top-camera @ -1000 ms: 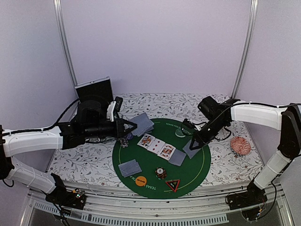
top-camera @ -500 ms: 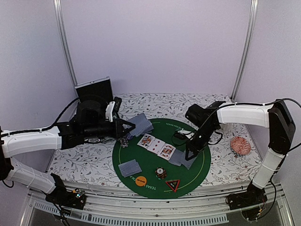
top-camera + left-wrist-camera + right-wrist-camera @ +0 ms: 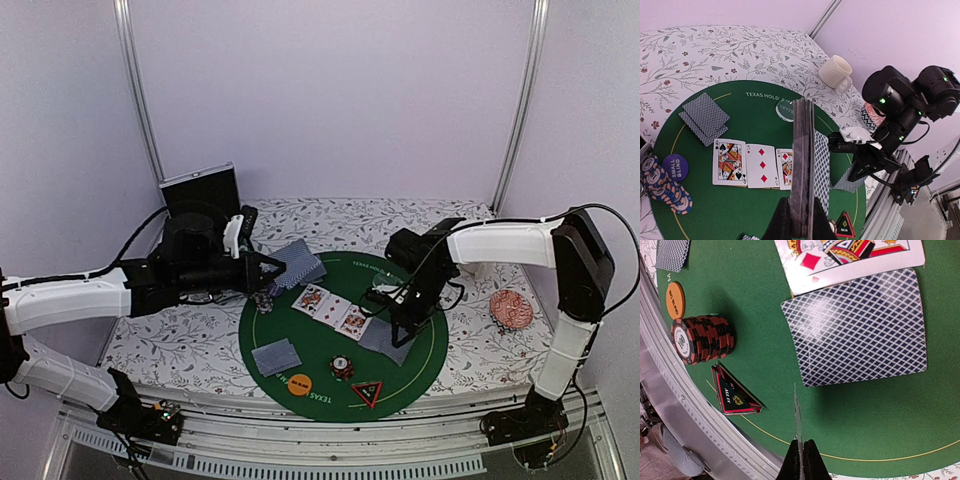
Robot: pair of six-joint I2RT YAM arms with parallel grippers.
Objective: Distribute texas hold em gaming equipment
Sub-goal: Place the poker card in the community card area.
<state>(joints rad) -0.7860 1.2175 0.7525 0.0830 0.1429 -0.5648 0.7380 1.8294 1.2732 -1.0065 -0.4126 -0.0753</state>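
A round green mat [image 3: 310,345] lies on the flower-patterned tabletop [image 3: 170,345]. A white mug [image 3: 835,72] and a red-patterned round object [image 3: 512,308] sit off its right side, and a black box [image 3: 200,190] stands behind the left arm. The right arm reaches across the mat's right part.

On the mat there are:
- three face-up cards [image 3: 761,165] in a row, with one face-down card [image 3: 860,327] just beside the row's end;
- two overlapping face-down cards [image 3: 276,356] at the near left, and another overlapping pair [image 3: 705,117] on the far left;
- two chip stacks, one [image 3: 702,338] near the front and one [image 3: 662,180] at the left beside a purple disc [image 3: 675,166];
- one orange disc [image 3: 676,300], one triangle marker [image 3: 735,392] and one clear disc [image 3: 786,110].

The left gripper [image 3: 801,215] is clamped on a deck [image 3: 802,150] held edge-on above the mat. The right gripper [image 3: 800,450] is pinched on a single card [image 3: 796,410], also edge-on, over bare green just right of the face-down card at the row's end.
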